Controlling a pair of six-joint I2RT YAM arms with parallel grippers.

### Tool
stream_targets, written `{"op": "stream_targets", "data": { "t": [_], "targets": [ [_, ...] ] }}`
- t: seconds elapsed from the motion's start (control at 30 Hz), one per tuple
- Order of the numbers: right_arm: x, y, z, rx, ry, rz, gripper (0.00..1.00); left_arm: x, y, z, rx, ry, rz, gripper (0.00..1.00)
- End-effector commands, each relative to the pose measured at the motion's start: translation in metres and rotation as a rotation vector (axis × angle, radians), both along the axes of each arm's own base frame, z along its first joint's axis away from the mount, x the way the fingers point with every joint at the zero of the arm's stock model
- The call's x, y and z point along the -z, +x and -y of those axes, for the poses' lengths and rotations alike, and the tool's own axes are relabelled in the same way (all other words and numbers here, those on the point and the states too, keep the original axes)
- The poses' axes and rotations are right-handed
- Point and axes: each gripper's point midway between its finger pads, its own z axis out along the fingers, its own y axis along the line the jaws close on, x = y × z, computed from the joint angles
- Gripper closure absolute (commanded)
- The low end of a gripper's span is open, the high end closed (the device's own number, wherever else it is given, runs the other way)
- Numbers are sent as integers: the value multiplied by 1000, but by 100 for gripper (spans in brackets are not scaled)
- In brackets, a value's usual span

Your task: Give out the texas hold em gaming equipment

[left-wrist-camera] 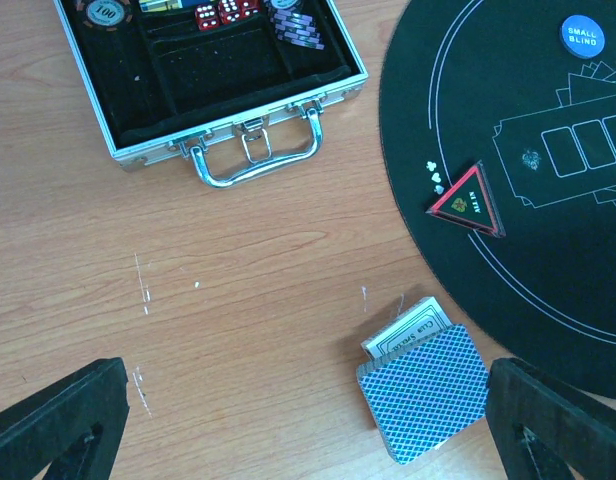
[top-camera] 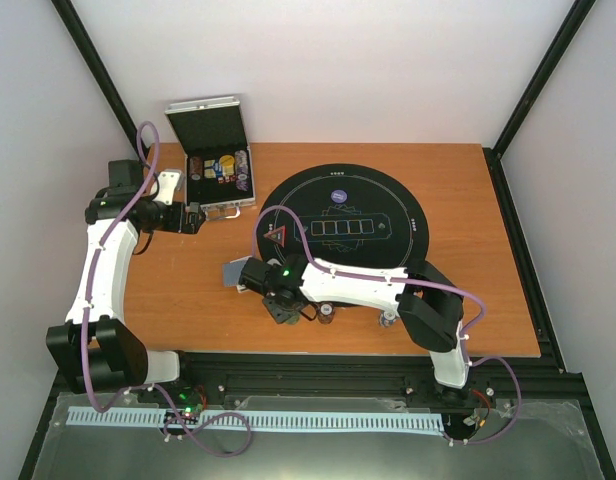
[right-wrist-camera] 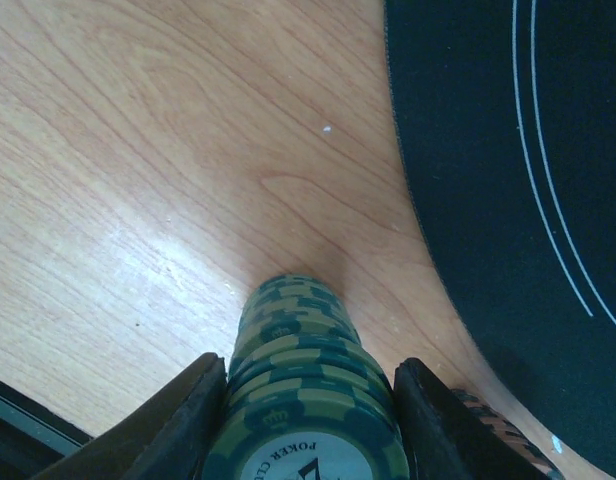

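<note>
So the right gripper (right-wrist-camera: 310, 440) is clamped partway shut around a stack of green chips (right-wrist-camera: 296, 345). They're dark green with paler edge stripes, standing on the wooden table (right-wrist-camera: 138, 150) just beside the black mat (right-wrist-camera: 488, 200). The left gripper (left-wrist-camera: 303, 405) hangs wide open, holding nothing. The blue-backed card deck (left-wrist-camera: 428, 395) lies near the mat's edge.

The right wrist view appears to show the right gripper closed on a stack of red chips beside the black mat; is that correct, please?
Not quite: the stack of chips in the right gripper is green, not red, as the right wrist view shows. It is beside the black mat.
</note>
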Motion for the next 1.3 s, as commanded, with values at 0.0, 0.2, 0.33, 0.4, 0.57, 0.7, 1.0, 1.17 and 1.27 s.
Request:
{"op": "stream_targets", "data": {
  "t": [0.0,0.2,0.33,0.4,0.57,0.7,1.0,1.17,1.27],
  "targets": [
    [-27,10,2,1,16,59,73,-10,2,-1,12,10,33,0],
    [-49,68,5,78,64,117,73,-8,4,-3,-5,5,11,0],
    [-42,115,7,125,71,126,73,-6,6,-6,-18,-11,-1,0],
    [-31,137,10,145,55,124,73,-7,5,-7,-17,-7,2,0],
    [-9,175,15,169,30,102,73,-8,5,-8,-12,4,9,0],
    [8,191,11,162,22,79,73,-8,5,-7,-8,-4,10,0],
    [45,206,10,169,16,21,73,-13,6,-4,2,-18,21,0],
    [58,212,9,175,29,-2,73,-11,8,-5,1,-14,18,0],
    [61,216,3,173,53,-13,72,-9,9,-5,3,-15,15,0]
  ]
}}
